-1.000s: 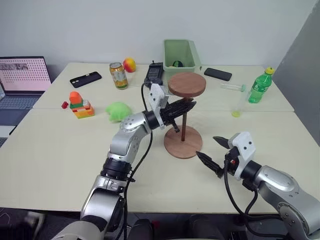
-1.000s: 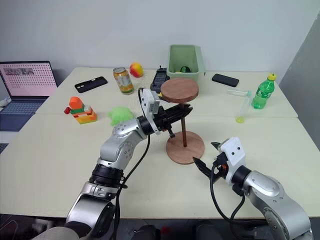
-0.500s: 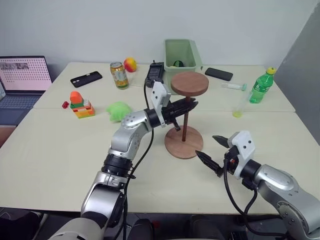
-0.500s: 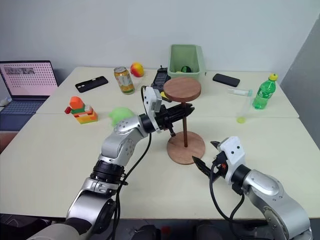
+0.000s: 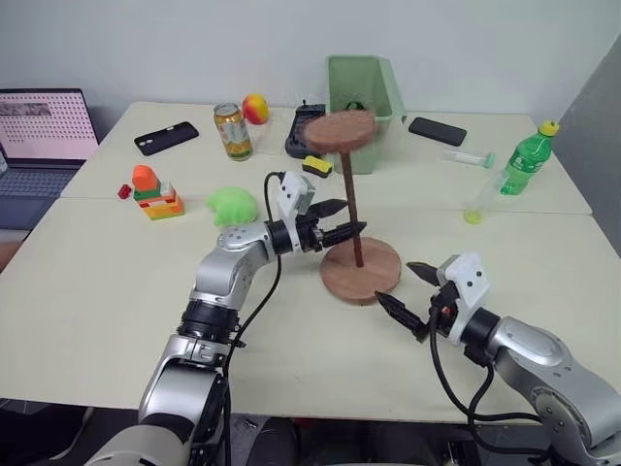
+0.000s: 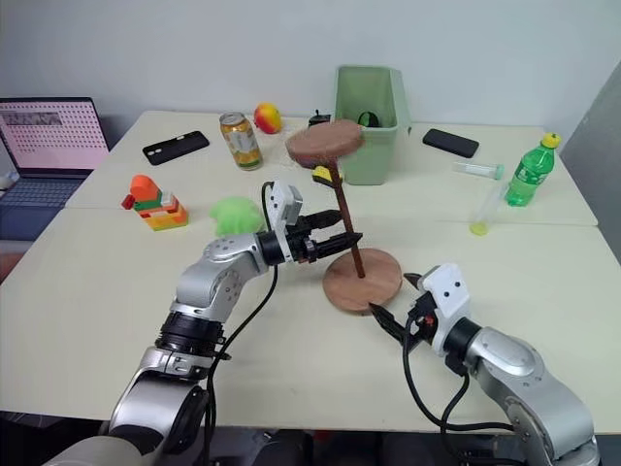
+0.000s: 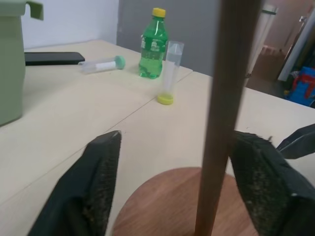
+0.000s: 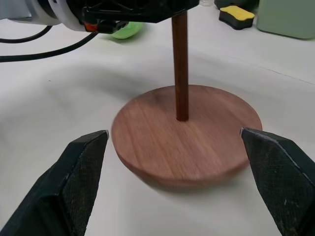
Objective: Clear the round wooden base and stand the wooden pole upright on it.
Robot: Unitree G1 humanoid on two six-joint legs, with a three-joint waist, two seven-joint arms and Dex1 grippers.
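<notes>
Reddish-brown wood, a flat round wooden base (image 5: 360,271), lies on the pale table (image 5: 97,291) just ahead of the right hand (image 5: 408,295) and just below the left hand (image 5: 342,217). From its centre rises the long thin dark-brown wooden pole (image 5: 348,216), foot set in the middle of the disc, long axis nearly vertical but leaning, so the top with its smaller round wooden end cap (image 5: 339,129) tips away from the right hand and to the left, left of the pale green plastic bin (image 5: 365,85) behind it.

Left hand reaches in level at mid-height of the pole, its two black fingers (image 7: 101,164) spread apart. In the left wrist view the rod stands between them, close against one finger with a clear gap to the other; whether it touches that finger I cannot tell.

Right hand sits low near the table, fingers spread wide, holding nothing, its tips just short of the base's near rim.
</notes>
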